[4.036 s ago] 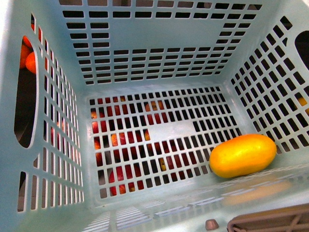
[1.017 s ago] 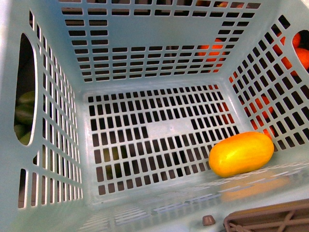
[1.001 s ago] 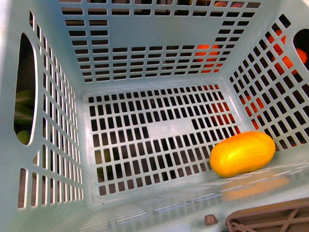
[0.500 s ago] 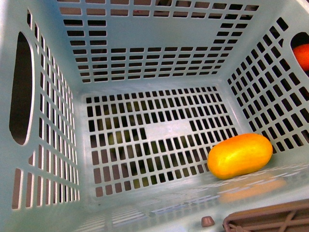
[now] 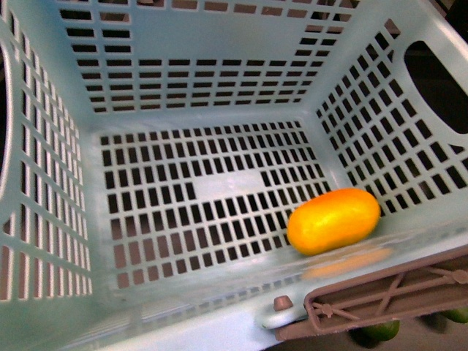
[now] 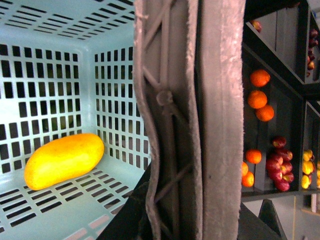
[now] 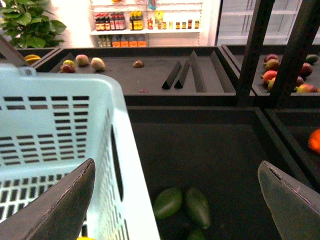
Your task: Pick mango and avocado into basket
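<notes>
Though bottle labels [image 7: 119,22] are illegible, the mango [image 5: 333,221] lies in the basket [image 5: 183,45]

Round orange fruits [image 6: 257,99] on dark metal shelving [image 6: 280,35], dark red apples [image 6: 278,165] nearby, leafy green plant [image 7: 29,22], white wall shelf of bottles [image 7: 145,22].

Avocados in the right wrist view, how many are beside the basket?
3. One avocado and a second avocado lie side by side in the dark bin beside the basket; a third avocado is cut off by the frame. More may be hidden.
</notes>
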You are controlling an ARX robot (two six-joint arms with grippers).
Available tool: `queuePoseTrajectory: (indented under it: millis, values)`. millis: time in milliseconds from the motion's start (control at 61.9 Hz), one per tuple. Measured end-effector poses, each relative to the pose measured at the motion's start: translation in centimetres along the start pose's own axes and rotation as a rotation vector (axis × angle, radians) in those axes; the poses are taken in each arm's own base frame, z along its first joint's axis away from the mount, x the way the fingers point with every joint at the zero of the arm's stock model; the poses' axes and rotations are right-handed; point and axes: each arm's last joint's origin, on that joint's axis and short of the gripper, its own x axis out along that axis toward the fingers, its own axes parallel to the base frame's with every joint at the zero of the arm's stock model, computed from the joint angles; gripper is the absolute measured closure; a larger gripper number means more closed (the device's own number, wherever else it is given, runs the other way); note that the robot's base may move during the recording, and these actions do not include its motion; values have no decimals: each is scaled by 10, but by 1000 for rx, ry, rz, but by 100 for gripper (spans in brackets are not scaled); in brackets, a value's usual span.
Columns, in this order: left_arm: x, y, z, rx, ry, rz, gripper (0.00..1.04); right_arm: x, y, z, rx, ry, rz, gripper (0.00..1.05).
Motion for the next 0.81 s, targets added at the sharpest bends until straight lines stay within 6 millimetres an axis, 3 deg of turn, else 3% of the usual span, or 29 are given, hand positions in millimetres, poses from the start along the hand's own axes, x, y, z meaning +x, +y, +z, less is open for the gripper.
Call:
queuePoseTrajectory:
  millis: [210,274,355,549,678,807]
  values:
    - [0,-1,-3,12,17,-10,89,0,0,0,0,1,-3,9]
    - [0,-3,-5,10,35,-20,89,10,-5,3,33,236,-128,9]
    - [-1,-4,-8,9,46,-27,89,19,-22,10,42,508,-216,9]
    - [0,-4,-7,11,35,-19,89,37,-66,0,-3,594,-278,9]
    - [0,-3,-5,12,19,-10,89,62,-115,-23,-114,635,-235,9]
    - [0,-3,-6,11,35,-19,89,88,-129,-75,-274,765,-68,9]
